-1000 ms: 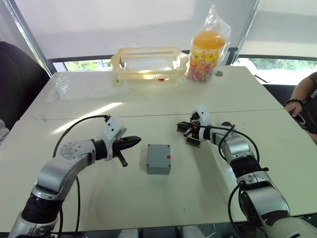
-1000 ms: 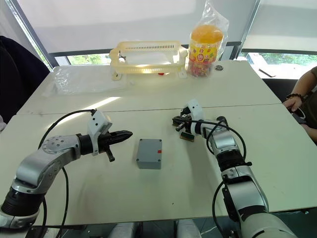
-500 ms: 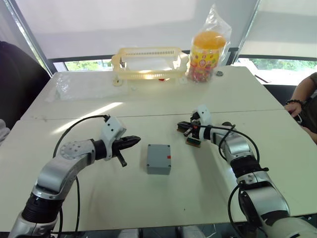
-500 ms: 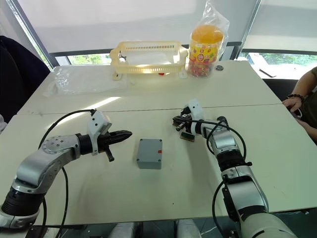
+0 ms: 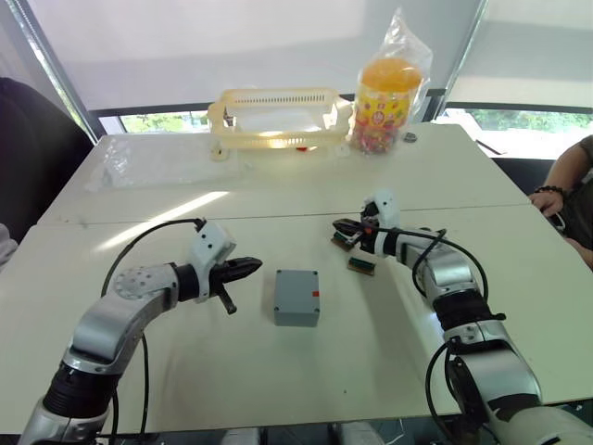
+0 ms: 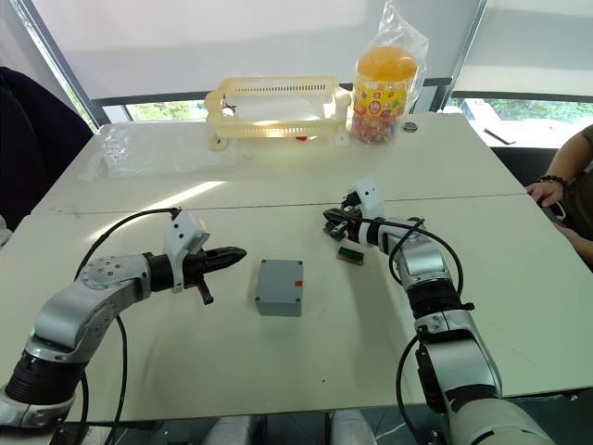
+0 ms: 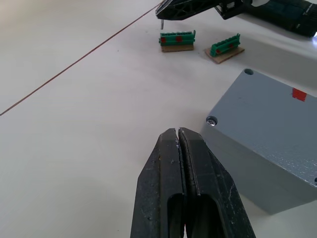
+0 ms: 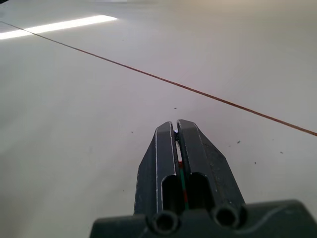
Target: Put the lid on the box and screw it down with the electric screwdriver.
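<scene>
- The box (image 5: 296, 297) is seen resting on the white tabletop (image 5: 278, 371) between the two arms, its lid (image 7: 277, 119) already set on top; a screw head is visible at one lid corner and a small red mark at another edge.
- The left hand (image 5: 248, 268) is held just beside the box, on the robot's left of it, clenched with its fingers (image 7: 178, 168) pressed together and nothing between them; a thin dark rod is seen hanging down near it, and it cannot be told what this is.
- The right hand (image 5: 345, 227) is held over the tabletop beyond the box, to the robot's right, its fingers (image 8: 178, 148) closed with a thin sliver of red and green showing in the slit; what is gripped cannot be told.
- Two small green blocks (image 7: 177, 40) with red dots are seen lying on the tabletop under and near the right hand, apart from the box.
- Nothing is seen lying between the box and the left hand.
- At the far edge, a yellow plastic basket (image 5: 274, 116), a bagged jar of sweets (image 5: 384, 93) and a clear plastic bag (image 5: 153, 158) are seen, well apart from the box.
- A person's hand (image 5: 547, 199) is seen at the right edge of the tabletop.
</scene>
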Robot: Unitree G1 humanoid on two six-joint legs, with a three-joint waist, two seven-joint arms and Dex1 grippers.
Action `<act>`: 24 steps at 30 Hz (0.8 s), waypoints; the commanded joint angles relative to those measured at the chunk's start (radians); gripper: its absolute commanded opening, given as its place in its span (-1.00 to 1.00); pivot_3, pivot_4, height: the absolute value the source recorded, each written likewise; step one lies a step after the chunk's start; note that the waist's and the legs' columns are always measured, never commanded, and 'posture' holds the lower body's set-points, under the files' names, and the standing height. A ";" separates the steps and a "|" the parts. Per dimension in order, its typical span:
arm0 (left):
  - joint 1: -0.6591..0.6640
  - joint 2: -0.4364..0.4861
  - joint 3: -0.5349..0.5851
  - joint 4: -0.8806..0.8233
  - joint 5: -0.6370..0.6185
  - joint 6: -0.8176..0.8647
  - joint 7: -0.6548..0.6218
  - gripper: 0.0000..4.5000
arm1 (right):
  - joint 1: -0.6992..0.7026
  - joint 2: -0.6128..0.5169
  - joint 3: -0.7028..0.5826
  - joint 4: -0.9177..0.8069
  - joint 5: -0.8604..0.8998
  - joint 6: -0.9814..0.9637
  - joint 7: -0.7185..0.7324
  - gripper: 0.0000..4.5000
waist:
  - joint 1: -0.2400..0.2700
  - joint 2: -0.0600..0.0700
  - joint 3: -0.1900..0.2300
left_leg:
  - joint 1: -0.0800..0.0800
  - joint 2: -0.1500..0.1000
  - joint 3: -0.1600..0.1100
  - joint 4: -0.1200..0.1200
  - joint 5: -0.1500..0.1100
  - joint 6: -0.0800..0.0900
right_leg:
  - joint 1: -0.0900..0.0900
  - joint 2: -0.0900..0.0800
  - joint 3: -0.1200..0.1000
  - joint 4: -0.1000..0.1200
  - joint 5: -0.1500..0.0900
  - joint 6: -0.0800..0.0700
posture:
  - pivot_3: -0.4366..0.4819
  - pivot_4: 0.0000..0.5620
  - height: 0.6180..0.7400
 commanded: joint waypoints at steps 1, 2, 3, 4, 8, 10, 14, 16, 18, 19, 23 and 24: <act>0.003 0.022 0.010 -0.032 -0.009 -0.011 -0.025 -1.00 | -0.008 -0.032 -0.048 -0.162 0.053 0.041 0.020 -0.99 | 0.000 0.000 0.000 | 0.000 0.000 0.000 0.000 0.000 0.000 | 0.000 0.000 0.000 0.000 0.000 0.000 | -0.05 -0.47 1.00; 0.007 0.038 0.013 -0.044 -0.016 -0.006 -0.040 -1.00 | 0.008 -0.042 -0.053 -0.226 0.074 0.075 0.033 -0.99 | 0.000 0.000 0.000 | 0.000 0.000 0.000 0.000 0.000 0.000 | 0.000 0.000 0.000 0.000 0.000 0.000 | -0.05 -0.47 1.00; 0.010 0.053 0.017 -0.055 -0.023 -0.001 -0.055 -1.00 | 0.025 -0.051 -0.056 -0.286 0.096 0.111 0.043 -0.99 | 0.000 0.000 0.000 | 0.000 0.000 0.000 0.000 0.000 0.000 | 0.000 0.000 0.000 0.000 0.000 0.000 | -0.05 -0.47 1.00; 0.012 0.067 0.022 -0.065 -0.029 0.003 -0.069 -1.00 | 0.043 -0.059 -0.057 -0.344 0.118 0.146 0.051 -0.99 | 0.000 0.000 0.000 | 0.000 0.000 0.000 0.000 0.000 0.000 | 0.000 0.000 0.000 0.000 0.000 0.000 | -0.05 -0.47 1.00; 0.016 0.135 0.054 -0.100 -0.066 0.029 -0.124 -1.00 | 0.152 -0.100 -0.046 -0.585 0.211 0.271 0.098 -0.99 | 0.002 0.000 0.000 | 0.000 0.000 -0.001 0.000 0.000 0.000 | 0.000 0.000 -0.001 0.000 0.000 0.000 | -0.05 -0.47 1.00; 0.021 0.164 0.066 -0.114 -0.089 0.042 -0.145 -1.00 | 0.199 -0.114 -0.043 -0.669 0.239 0.310 0.103 -0.99 | 0.002 0.000 0.000 | 0.000 0.000 -0.001 0.000 0.000 0.000 | 0.000 0.000 -0.001 0.000 0.000 0.000 | -0.05 -0.47 1.00; 0.033 0.209 0.070 -0.142 -0.123 0.057 -0.188 -1.00 | 0.270 -0.130 -0.031 -0.766 0.271 0.355 0.100 -0.99 | 0.001 0.000 0.000 | 0.000 0.000 -0.001 0.000 0.000 0.000 | 0.000 0.000 0.000 0.000 0.000 0.000 | -0.05 -0.47 1.00; 0.030 0.218 0.067 -0.148 -0.133 0.064 -0.197 -1.00 | 0.293 -0.129 -0.025 -0.791 0.281 0.369 0.096 -0.99 | 0.001 0.000 0.000 | 0.000 0.000 -0.001 0.000 0.000 0.000 | 0.000 0.000 0.000 0.000 0.000 0.000 | -0.05 -0.47 1.00; 0.020 0.214 0.059 -0.144 -0.135 0.068 -0.193 -1.00 | 0.309 -0.128 -0.015 -0.804 0.284 0.375 0.093 -0.99 | 0.001 0.000 0.000 | 0.000 0.000 -0.001 0.000 0.000 0.000 | 0.000 0.000 0.000 0.000 0.000 0.000 | -0.05 -0.47 1.00; 0.016 0.209 0.053 -0.141 -0.134 0.068 -0.189 -1.00 | 0.315 -0.127 -0.009 -0.809 0.284 0.376 0.091 -0.99 | 0.001 0.000 0.000 | 0.000 0.000 -0.001 0.000 0.000 0.000 | 0.000 0.000 0.000 0.000 0.000 0.000 | -0.05 -0.47 1.00; 0.020 0.200 0.037 -0.143 -0.134 0.065 -0.184 -1.00 | 0.329 -0.118 0.009 -0.819 0.289 0.380 0.081 -0.99 | 0.002 0.000 0.000 | 0.000 0.000 -0.001 0.000 0.000 0.000 | 0.000 0.000 0.000 0.000 0.000 0.000 | -0.05 -0.47 1.00; 0.020 0.198 0.036 -0.144 -0.135 0.067 -0.182 -1.00 | 0.332 -0.116 0.014 -0.821 0.290 0.381 0.079 -0.99 | 0.002 0.000 0.000 | 0.000 0.000 -0.001 0.000 0.000 0.000 | 0.000 0.000 0.000 0.000 0.000 0.000 | -0.05 -0.47 1.00</act>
